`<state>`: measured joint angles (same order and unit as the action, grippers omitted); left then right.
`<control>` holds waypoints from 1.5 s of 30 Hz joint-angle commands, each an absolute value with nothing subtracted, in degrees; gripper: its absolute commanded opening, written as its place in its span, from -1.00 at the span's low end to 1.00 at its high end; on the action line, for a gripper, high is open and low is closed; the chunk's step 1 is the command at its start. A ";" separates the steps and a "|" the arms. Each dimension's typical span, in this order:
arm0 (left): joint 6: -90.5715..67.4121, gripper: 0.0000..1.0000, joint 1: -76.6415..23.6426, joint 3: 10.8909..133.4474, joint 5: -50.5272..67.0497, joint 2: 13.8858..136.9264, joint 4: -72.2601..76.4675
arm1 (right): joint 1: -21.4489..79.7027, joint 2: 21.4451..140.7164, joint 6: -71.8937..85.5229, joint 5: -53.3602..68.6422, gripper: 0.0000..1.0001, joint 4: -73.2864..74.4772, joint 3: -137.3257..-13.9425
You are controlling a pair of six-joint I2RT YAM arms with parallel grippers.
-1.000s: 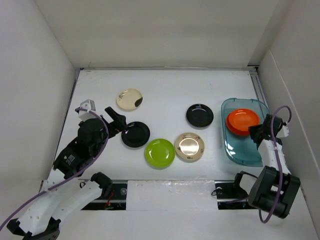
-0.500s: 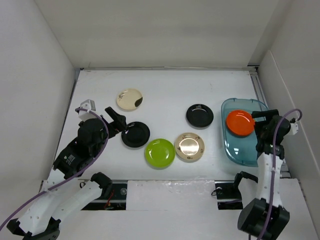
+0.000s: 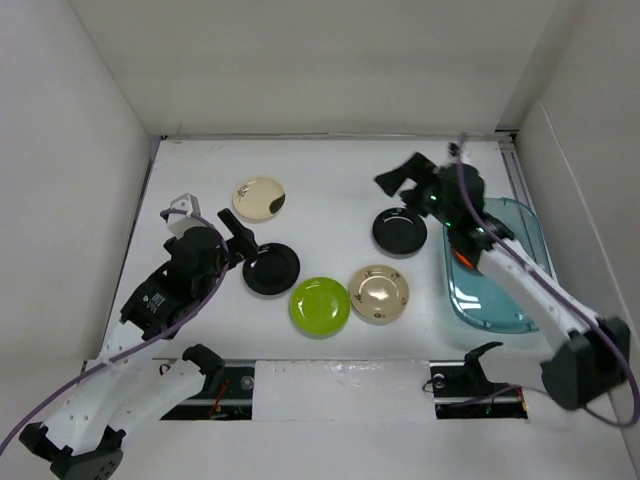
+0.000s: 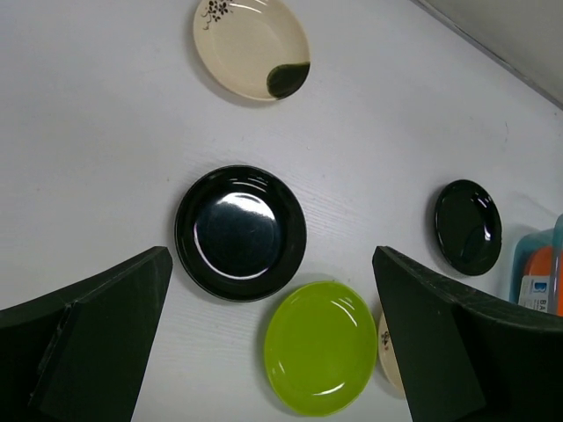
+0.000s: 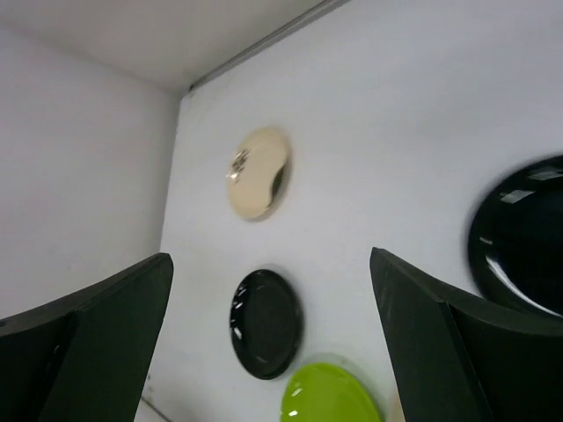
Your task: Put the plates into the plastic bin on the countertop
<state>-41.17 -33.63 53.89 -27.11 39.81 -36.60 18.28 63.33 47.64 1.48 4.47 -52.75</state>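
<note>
Five plates lie on the white countertop (image 3: 330, 170): cream with a dark mark (image 3: 259, 198), black (image 3: 272, 268), lime green (image 3: 320, 306), gold-beige (image 3: 379, 293) and a second black one (image 3: 400, 231). The teal plastic bin (image 3: 495, 300) stands at the right; a sliver of orange plate (image 3: 461, 258) shows in it under my right arm. My left gripper (image 3: 237, 240) is open just left of the nearer black plate (image 4: 240, 232), holding nothing. My right gripper (image 3: 400, 175) is open and empty, above the countertop beyond the second black plate (image 5: 523, 237).
White walls close in the countertop on the left, far and right sides. The arm bases and a black bracket (image 3: 478, 375) sit at the near edge. My right arm stretches from the near right corner across the bin's left rim.
My right gripper opened, left the orange plate in the bin, and swung left and far to beyond the second black plate. My left arm barely shifted.
</note>
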 commanded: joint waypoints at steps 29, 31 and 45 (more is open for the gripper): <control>-43.33 0.99 -33.40 54.58 -30.94 38.32 -37.71 | 39.10 124.01 30.15 36.38 0.28 -2.20 -82.53; -43.33 0.99 -33.40 54.58 -30.94 38.32 -37.71 | 39.81 125.67 30.15 37.00 0.14 -2.72 -82.53; -43.33 0.99 -33.40 54.58 -30.41 38.32 -37.18 | 40.34 126.32 35.32 33.93 -1.00 -3.25 -83.58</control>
